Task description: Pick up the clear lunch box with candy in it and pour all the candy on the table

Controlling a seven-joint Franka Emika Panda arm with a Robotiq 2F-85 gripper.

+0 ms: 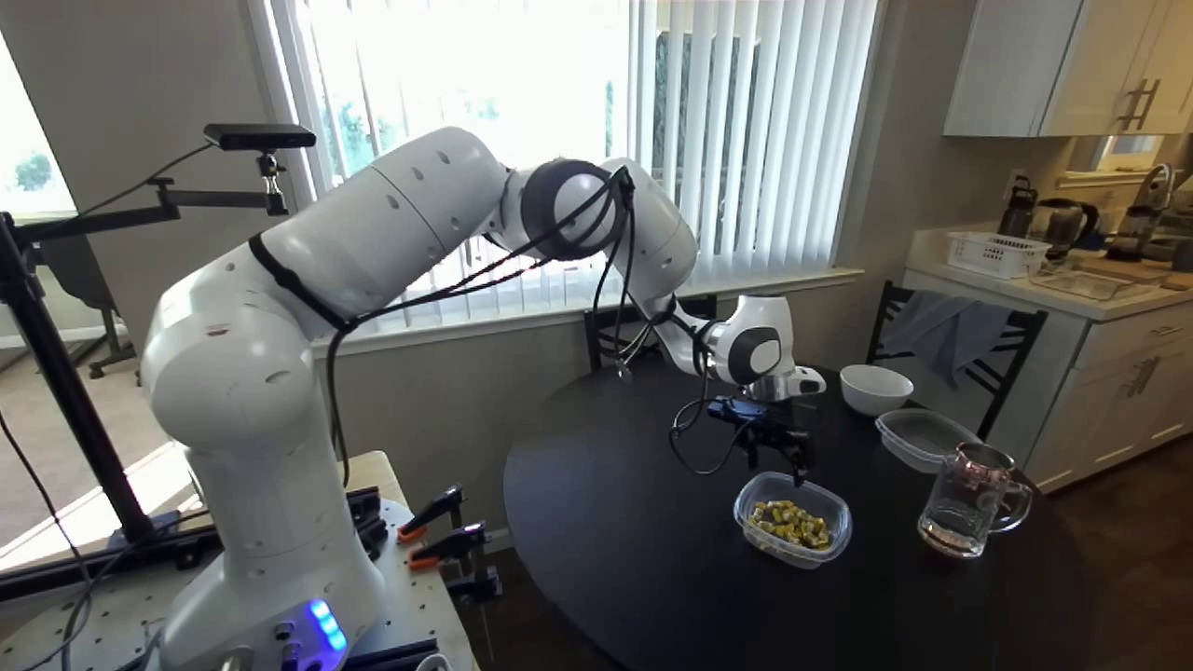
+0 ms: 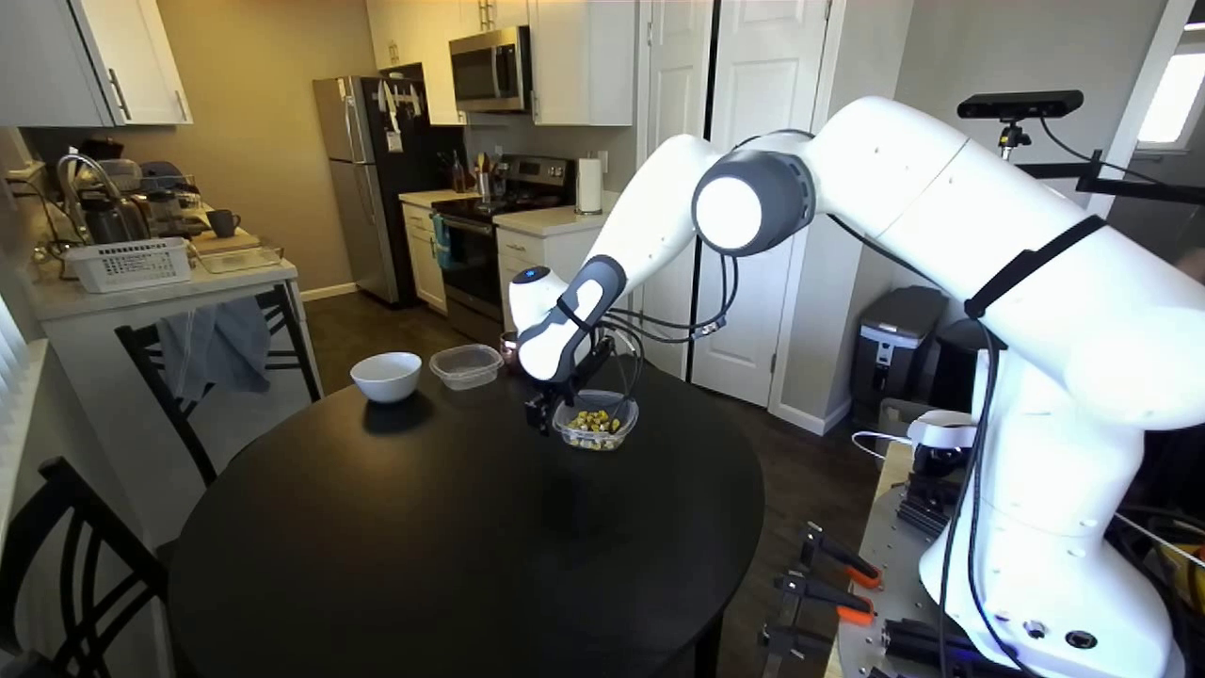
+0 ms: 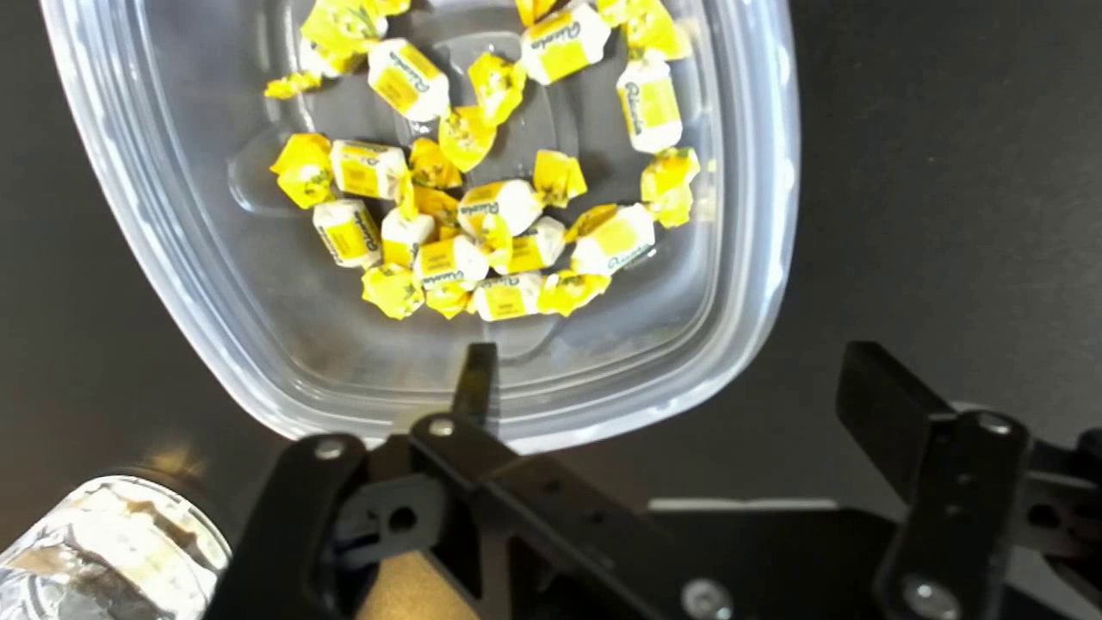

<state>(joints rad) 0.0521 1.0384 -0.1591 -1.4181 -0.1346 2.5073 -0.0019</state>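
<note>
The clear lunch box stands upright on the dark round table with the candy inside. The box and the candy also show in the other exterior view. My gripper is open and empty, at the box's rim on the window side. In the wrist view, the gripper has its left finger over the rim of the box and its right finger over the table outside it. The yellow and white wrapped candy lies loose on the box's floor. I cannot tell whether a finger touches the box.
A glass mug with a handle stands beside the box; it also shows in the wrist view. An empty clear container and a white bowl stand further off. Chairs stand at the table's edge.
</note>
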